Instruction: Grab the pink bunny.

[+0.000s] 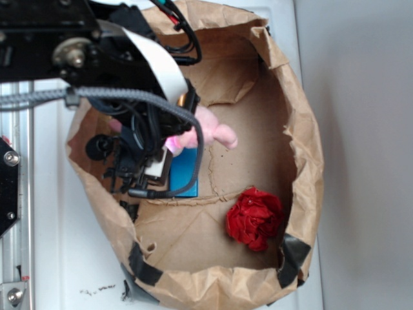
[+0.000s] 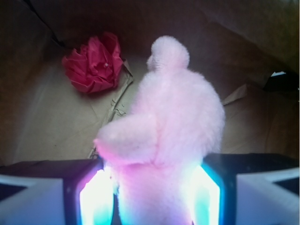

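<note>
Here, per item:
Claw: closed on the pink bunny, glowing pads pressed to both sides of the plush body.
Pink bunny: inside the brown paper bag, partly hidden under the arm in the exterior view, one pale limb poking out to the right.
Blue block: flat on the bag floor, just beneath the bunny.
Red tissue-paper ball: on the bag floor, apart from the bunny.
Surface: white, under the bag.
</note>
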Robot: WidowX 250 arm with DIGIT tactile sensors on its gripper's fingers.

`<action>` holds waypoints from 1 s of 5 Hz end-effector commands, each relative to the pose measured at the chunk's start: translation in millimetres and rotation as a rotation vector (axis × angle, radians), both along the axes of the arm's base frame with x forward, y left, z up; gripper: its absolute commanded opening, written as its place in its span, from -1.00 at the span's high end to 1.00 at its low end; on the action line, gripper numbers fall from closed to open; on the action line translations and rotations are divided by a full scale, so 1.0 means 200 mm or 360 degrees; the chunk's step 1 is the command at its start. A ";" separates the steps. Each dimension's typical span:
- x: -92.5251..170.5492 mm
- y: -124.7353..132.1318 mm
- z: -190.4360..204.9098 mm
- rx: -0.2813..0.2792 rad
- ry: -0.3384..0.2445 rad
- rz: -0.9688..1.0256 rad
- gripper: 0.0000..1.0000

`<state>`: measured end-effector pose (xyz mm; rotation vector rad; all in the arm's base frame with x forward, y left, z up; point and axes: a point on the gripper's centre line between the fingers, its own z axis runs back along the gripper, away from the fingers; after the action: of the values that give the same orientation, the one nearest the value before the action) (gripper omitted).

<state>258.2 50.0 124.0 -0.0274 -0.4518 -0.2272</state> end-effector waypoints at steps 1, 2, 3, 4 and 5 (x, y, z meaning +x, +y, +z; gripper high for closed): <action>0.07 0.04 0.20 -0.0007 0.0015 0.0261 1.00; 0.07 0.05 0.23 -0.0023 0.0106 0.0355 1.00; 0.06 0.05 0.27 -0.0091 0.0211 0.0490 1.00; 0.05 0.04 0.29 -0.0119 0.0227 0.0519 1.00; 0.05 -0.03 0.29 -0.0110 0.0190 0.0456 1.00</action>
<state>265.3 44.8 162.4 -0.0492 -0.2779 0.0774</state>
